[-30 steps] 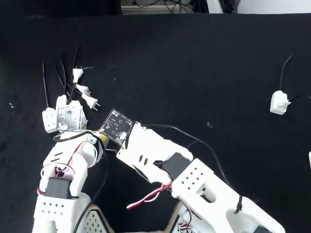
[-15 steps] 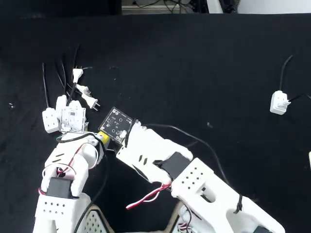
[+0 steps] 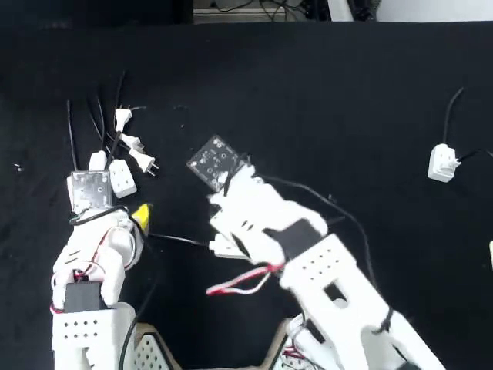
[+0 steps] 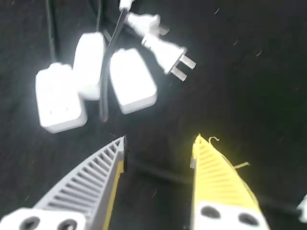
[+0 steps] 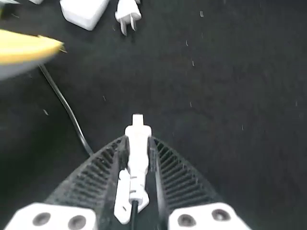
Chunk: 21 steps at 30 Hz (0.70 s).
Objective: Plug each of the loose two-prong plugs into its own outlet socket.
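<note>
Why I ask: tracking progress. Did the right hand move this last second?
Yes. The right hand shifted up-right in the high view, away from the loose plugs.

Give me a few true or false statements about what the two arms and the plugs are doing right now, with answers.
1. The right gripper has its jaws shut on a white plug. True.
2. The left gripper grips a plug. False: its jaws are open with nothing between them.
3. Some loose plugs lie beside the white outlet blocks. True.
4. The table is white. False: it is black.
</note>
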Each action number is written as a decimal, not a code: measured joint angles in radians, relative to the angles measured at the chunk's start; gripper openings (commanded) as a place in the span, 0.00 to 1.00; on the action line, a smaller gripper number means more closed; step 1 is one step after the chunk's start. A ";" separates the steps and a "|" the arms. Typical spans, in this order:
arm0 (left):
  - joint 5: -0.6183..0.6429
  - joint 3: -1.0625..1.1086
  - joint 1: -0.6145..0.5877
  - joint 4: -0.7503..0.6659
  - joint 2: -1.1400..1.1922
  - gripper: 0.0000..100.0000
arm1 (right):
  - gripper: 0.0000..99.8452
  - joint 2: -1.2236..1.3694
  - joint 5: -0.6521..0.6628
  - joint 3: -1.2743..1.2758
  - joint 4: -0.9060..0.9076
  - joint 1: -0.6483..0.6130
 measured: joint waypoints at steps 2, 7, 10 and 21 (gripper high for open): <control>-0.040 0.000 -0.012 0.041 0.000 0.23 | 0.01 0.072 -0.003 -0.069 0.089 0.012; -0.054 0.012 -0.017 0.077 0.002 0.23 | 0.01 0.287 -0.031 -0.261 0.351 -0.008; -0.061 0.020 -0.017 0.078 0.002 0.23 | 0.01 0.393 -0.002 -0.351 0.505 -0.048; -0.061 0.020 -0.017 0.078 0.002 0.23 | 0.01 0.624 0.061 -0.388 0.605 -0.089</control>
